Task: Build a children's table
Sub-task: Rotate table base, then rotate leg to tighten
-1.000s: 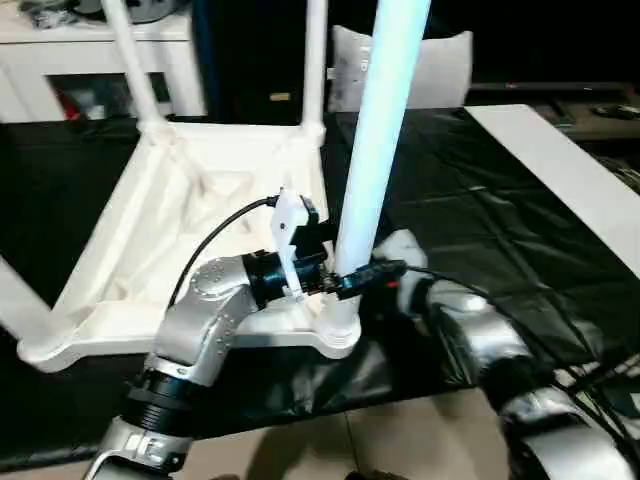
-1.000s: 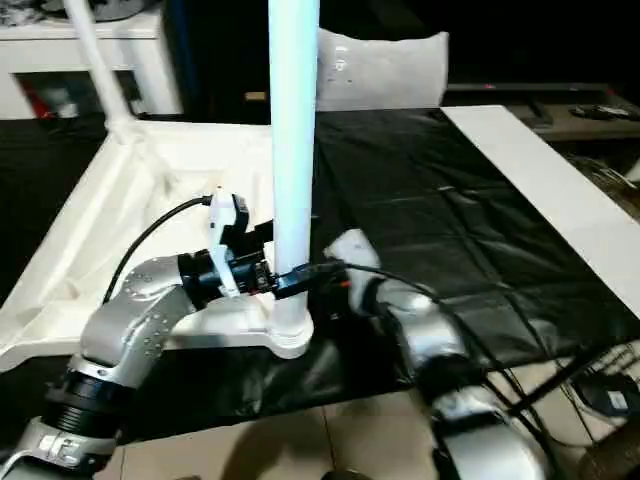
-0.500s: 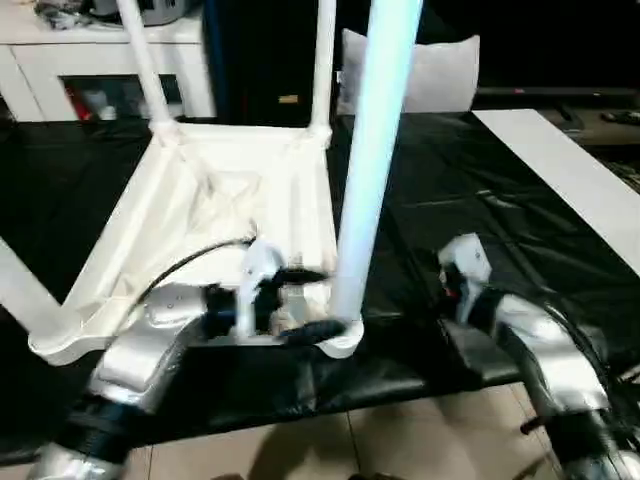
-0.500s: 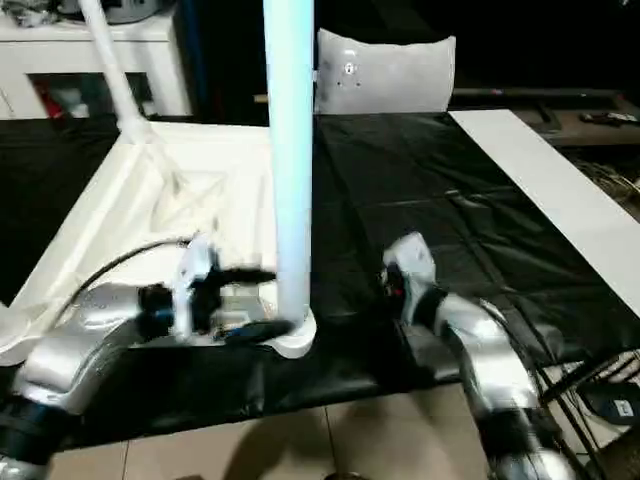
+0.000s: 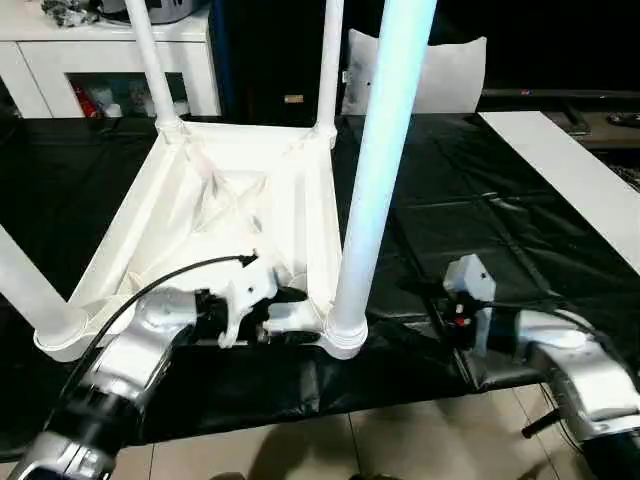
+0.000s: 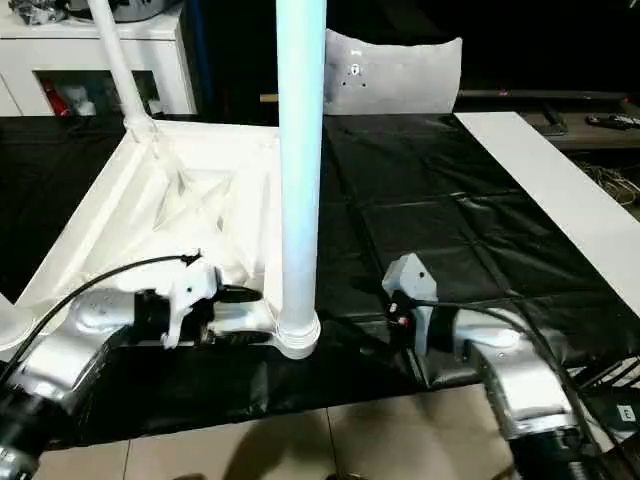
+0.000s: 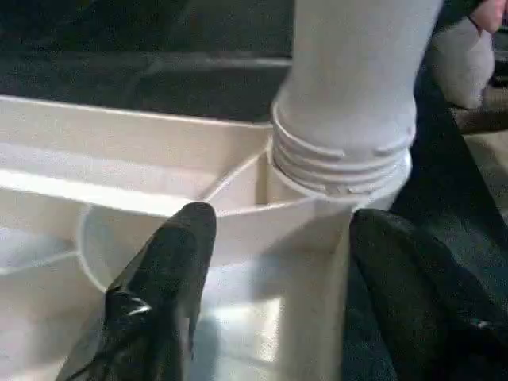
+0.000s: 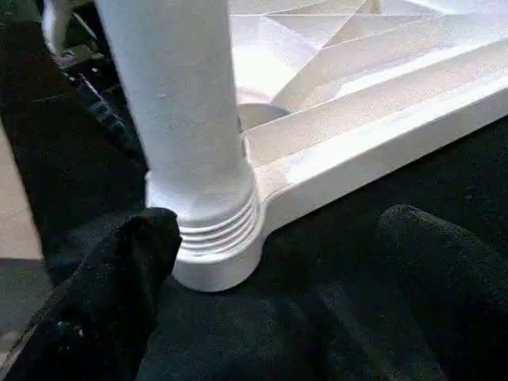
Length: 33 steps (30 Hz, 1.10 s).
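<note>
While both the left gripper (image 7: 274,309) and right gripper (image 8: 317,278) are standing released, the near leg (image 5: 375,190) is sitting in its socket (image 5: 345,335); flipping the tabletop (image 5: 240,210) likely follows.

Light falls from above, bright on the white tabletop (image 5: 230,190), whose ribs throw soft shadows. The nearest leg (image 5: 375,170) glows bluish and overexposed. The black sheet (image 6: 450,220) carries faint sheen along its creases. Both wrist views are soft, their near fingertips (image 7: 159,309) out of focus.

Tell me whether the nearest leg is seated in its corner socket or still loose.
Seated and upright. The nearest leg stands in the tabletop's near corner socket, neither gripper holding it. A few threads show above the rim.
</note>
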{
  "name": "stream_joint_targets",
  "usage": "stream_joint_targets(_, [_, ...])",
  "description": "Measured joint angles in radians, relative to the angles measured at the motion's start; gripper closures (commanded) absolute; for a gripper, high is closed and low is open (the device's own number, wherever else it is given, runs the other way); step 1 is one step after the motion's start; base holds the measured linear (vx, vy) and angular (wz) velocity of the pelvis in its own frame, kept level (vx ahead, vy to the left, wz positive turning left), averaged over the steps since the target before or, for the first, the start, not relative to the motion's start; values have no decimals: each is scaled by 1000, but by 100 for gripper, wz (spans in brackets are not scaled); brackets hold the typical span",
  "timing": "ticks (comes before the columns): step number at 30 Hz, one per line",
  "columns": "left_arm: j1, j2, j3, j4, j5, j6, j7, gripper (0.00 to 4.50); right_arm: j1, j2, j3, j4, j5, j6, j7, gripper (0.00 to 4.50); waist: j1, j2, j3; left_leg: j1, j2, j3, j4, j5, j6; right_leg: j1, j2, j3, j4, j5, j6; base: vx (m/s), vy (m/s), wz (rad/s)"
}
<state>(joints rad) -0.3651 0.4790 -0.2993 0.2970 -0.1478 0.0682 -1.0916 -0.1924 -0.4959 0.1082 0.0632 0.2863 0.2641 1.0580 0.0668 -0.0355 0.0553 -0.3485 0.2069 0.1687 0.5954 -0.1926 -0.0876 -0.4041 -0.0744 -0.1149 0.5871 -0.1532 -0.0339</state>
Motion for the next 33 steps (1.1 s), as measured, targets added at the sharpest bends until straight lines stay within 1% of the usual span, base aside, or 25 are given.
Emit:
stream_joint_targets(1, [-4,5,-5,0,2,0,-9,178,0,0,0,-1,2,5,3,0,0,0,0,0,0,0,0,0,0,0,0,-1,0,0,0,0,0,0])
stream_joint_targets(3, [-10,16,-14,0,5,3,-25,180,0,0,1,-1,2,10,10,0,-1,0,0,0,0,0,0,0,0,1,0,-1,-1,0,0,0,0,0])
stream_joint_targets(5, [-12,25,-15,0,6,5,-40,214,1,0,1,-1,2,10,16,0,-2,0,0,0,0,-1,0,0,0,1,0,-2,-1,0,0,0,0,0])
stream_joint_targets(6, [-13,33,-18,0,6,5,-55,220,3,0,2,-1,5,10,21,0,-2,0,0,0,0,-1,0,0,0,1,-1,-2,-1,0,0,0,0,0])
stream_joint_targets(10, [-26,53,-25,7,16,8,-86,228,5,-1,11,0,19,10,34,0,0,0,0,0,0,-2,0,0,0,1,-1,-3,-1,0,0,0,0,0])
stream_joint_targets(11, [-30,53,-26,12,18,6,-90,260,5,-1,12,1,20,10,37,0,0,0,0,0,0,-2,0,0,0,1,-1,-3,-1,0,0,0,0,0])
stream_joint_targets(15, [-45,55,-31,33,24,2,-107,268,4,2,12,14,22,6,41,0,4,1,0,0,0,-2,0,0,0,2,-1,-3,-1,0,0,0,0,0])
stream_joint_targets(16, [-47,55,-32,35,23,4,-115,301,4,3,12,21,22,6,41,0,4,1,0,0,0,-2,0,0,0,2,-1,-3,-1,0,0,0,0,0])
stream_joint_targets(19, [-57,57,-39,43,23,20,-143,308,3,5,12,23,22,5,41,0,5,1,0,0,0,-2,0,0,0,2,-1,-3,-1,0,0,0,0,0])
stream_joint_targets(21, [-65,62,-50,43,24,29,-156,342,1,7,13,23,22,4,42,0,6,1,0,0,0,-2,0,0,0,2,-1,-3,-1,0,0,0,0,0])
stream_joint_targets(22, [-68,63,-53,43,26,34,-163,351,1,7,13,23,23,4,42,0,7,2,-1,0,0,-2,0,0,0,2,-1,-3,-1,0,0,0,0,0])
stream_joint_targets(25, [-73,64,-58,46,32,33,-170,360,1,7,17,23,25,4,45,0,10,2,-1,0,0,-2,0,0,0,2,-1,-3,-1,0,0,0,0,0])
stream_joint_targets(26, [-79,64,-61,52,35,31,-172,387,1,7,17,23,26,4,46,0,12,2,-1,0,0,-2,0,0,0,2,-1,-3,-1,0,0,0,0,0])
stream_joint_targets(27, [-85,64,-62,60,38,27,-173,395,1,7,17,20,27,5,49,0,13,2,-1,0,1,-2,0,0,0,2,-1,-3,-1,0,0,0,0,0])
stream_joint_targets(30, [-94,65,-65,75,47,17,-183,400,1,7,17,14,34,8,54,0,16,2,-1,1,0,-2,0,0,0,2,-1,-3,-1,0,0,0,0,0])
stream_joint_targets(31, [-97,67,-69,79,50,13,-184,407,1,7,18,9,34,11,54,0,17,2,-1,1,0,-2,0,0,0,2,-1,-3,-1,0,0,0,0,0])
stream_joint_targets(32, [-97,70,-69,80,55,10,-184,425,0,7,18,1,34,15,54,0,18,2,-1,1,0,-2,0,0,0,2,-1,-3,-1,0,0,0,0,0])
stream_joint_targets(33, [-97,75,-69,82,58,6,-184,425,-3,7,20,-12,34,18,54,0,18,2,-1,1,0,-2,0,0,0,3,-1,-3,-1,0,0,0,0,0])
